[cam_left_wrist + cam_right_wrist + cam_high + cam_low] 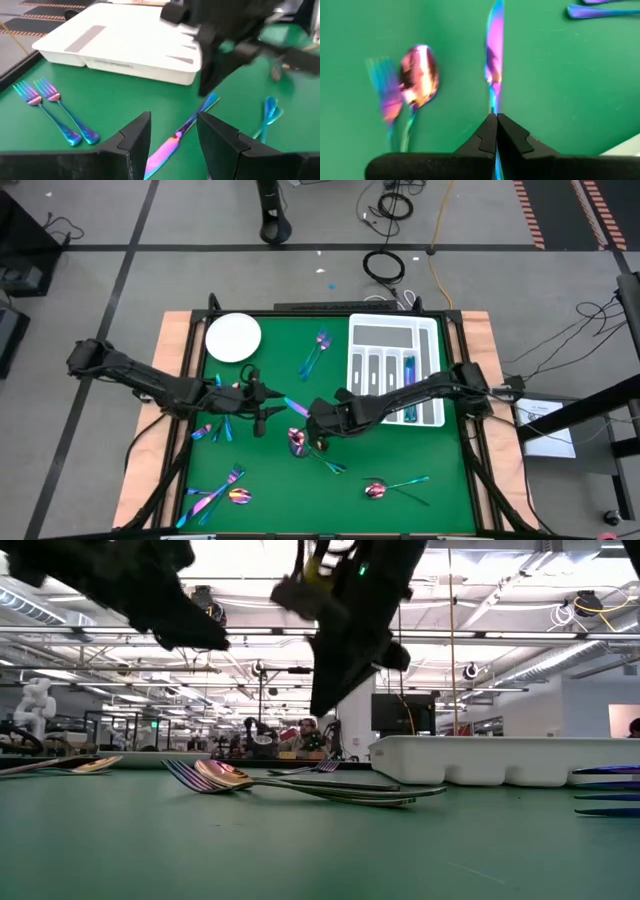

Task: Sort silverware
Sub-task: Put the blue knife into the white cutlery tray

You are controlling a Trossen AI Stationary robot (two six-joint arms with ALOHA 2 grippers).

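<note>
An iridescent knife [297, 408] of the silverware lies between my two grippers at the table's middle. My right gripper [496, 117], reaching in from the right [313, 418], is shut on nothing above it. My left gripper [175, 122] stands open just left of the knife [268, 408]. In its wrist view the knife's pink blade [162, 152] shows between its fingers without touching them. Below the right gripper a spoon [420, 75] and a fork [385, 95] lie flat on the green mat. My right gripper hovers over the knife's narrow teal handle part [493, 102] with its two fingertips shut. The fingers slant down from the table's right side and end in the air above the knife. The blade [495, 45] sticks out ahead toward my left gripper. It lies on the mat.
The white compartmented tray [395, 370] stands at the far right with at least two pieces in it [409, 370]. A white plate [233, 338] sits at the far left. More silverware [215, 428] lies at far centre [315, 352], near left [225, 492], near right [377, 490] and under the left arm.
</note>
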